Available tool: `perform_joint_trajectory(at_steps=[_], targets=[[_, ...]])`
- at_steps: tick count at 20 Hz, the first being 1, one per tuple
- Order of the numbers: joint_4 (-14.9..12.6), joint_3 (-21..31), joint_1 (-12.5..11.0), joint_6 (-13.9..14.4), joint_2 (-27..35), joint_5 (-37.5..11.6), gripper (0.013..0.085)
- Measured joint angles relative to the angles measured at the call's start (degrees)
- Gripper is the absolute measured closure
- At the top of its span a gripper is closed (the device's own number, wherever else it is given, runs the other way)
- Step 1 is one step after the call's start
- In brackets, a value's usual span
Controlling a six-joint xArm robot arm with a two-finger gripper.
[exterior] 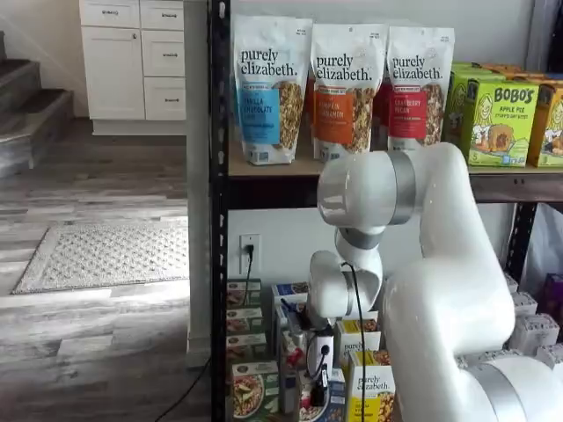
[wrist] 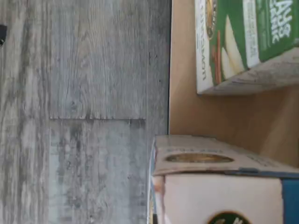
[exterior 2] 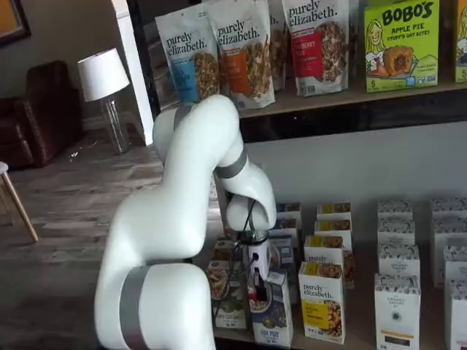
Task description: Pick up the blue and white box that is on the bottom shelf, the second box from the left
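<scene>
The blue and white box (exterior 2: pixel 277 321) stands in the front row of the bottom shelf (wrist: pixel 219 116), between a green-fronted box (exterior 2: pixel 221 292) and a yellow box (exterior 2: pixel 322 302). The wrist view shows its top flap and white front close up (wrist: pixel 219 191). My gripper (exterior 2: pixel 255 294) hangs just in front of the box's upper left part, with a cable beside it. In both shelf views the black fingers (exterior: pixel 318 387) show no gap. I cannot tell whether they touch the box (exterior: pixel 337 396).
Several more boxes fill the bottom shelf behind and to the right. The green-fronted box (wrist: pixel 238 42) lies close beside my wrist. Granola bags (exterior: pixel 339 88) stand on the upper board. A black rack post (exterior: pixel 218 220) rises at the left, with grey floor (wrist: pixel 84 112) in front.
</scene>
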Motion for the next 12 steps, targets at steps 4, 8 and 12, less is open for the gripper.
perform_joint_trajectory(at_steps=[4,8,12], targets=[[-0.16,4.26,0.45,0.52,-2.58,-2.01,0.049],[-0.14,8.62,1.01,1.01,-5.13,-3.83,0.049],[-0.21,13.18,1.34,1.37,-7.67,-5.87,0.049]])
